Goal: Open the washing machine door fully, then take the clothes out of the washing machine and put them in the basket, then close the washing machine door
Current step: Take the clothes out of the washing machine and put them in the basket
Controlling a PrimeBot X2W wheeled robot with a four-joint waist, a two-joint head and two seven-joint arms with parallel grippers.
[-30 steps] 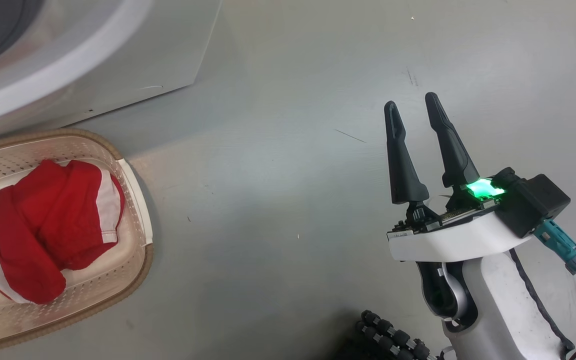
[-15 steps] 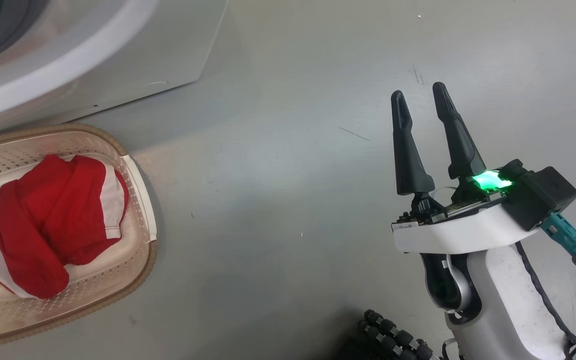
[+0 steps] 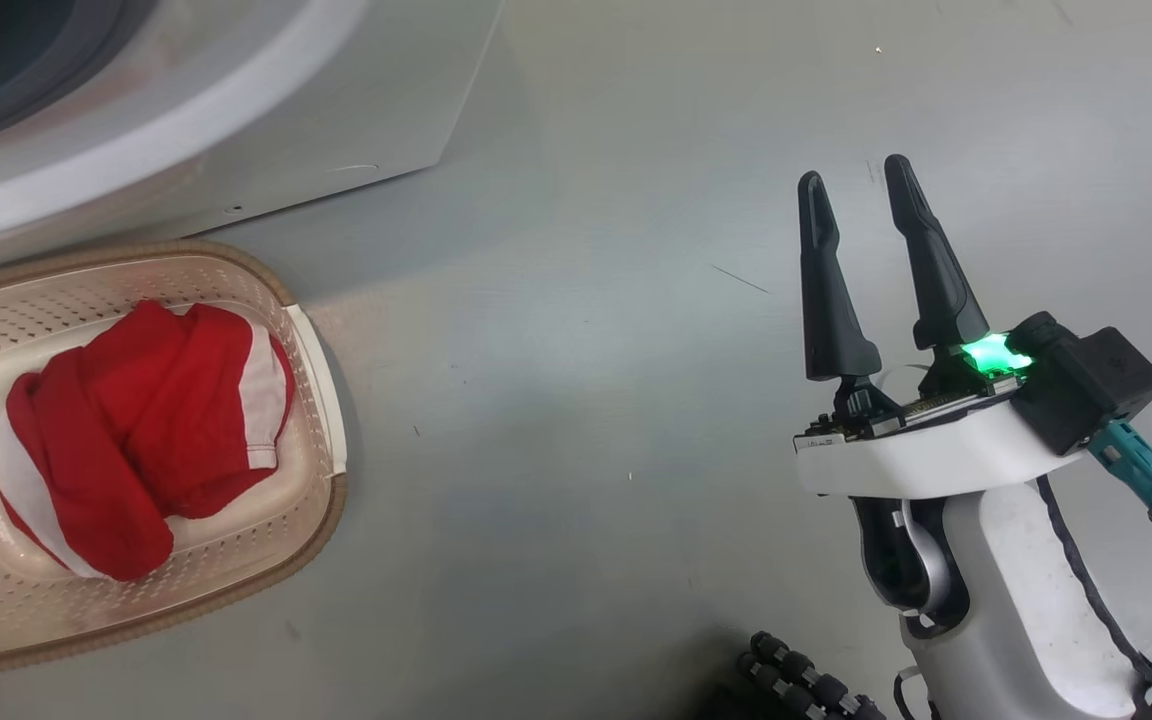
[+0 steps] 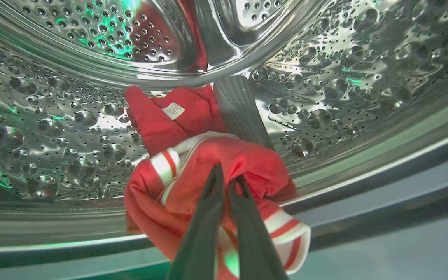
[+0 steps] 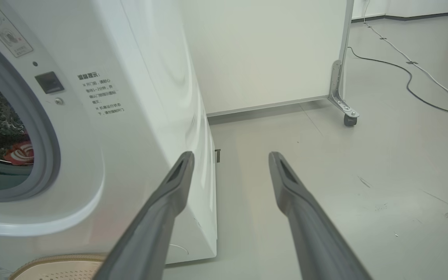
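Note:
Inside the perforated steel drum (image 4: pixel 53 128) of the washing machine (image 5: pixel 146 97), my left gripper (image 4: pixel 228 175) is shut on a bunched red garment with white stripes (image 4: pixel 193 163). That garment is lifted near the drum's front lip. More red clothes (image 3: pixel 136 420) lie in the cream basket (image 3: pixel 56 295) on the floor, just before the washing machine (image 3: pixel 236 120). My right gripper (image 3: pixel 855 172) hangs open and holds nothing, over bare floor well to the right of the basket. In the right wrist view the right gripper (image 5: pixel 230 155) points past the machine's corner. The washing machine door is out of view.
A white panel (image 5: pixel 266 50) on a caster (image 5: pixel 350 118) stands behind the machine, with cables (image 5: pixel 406 74) trailing over the grey floor to its right. A black roller wheel (image 3: pixel 796 680) sits by my right arm's base. The basket's rim (image 5: pixel 53 268) touches the machine's foot.
The whole head picture has slid right, so the camera moved. The right gripper stays open and the clothes in the basket lie as before.

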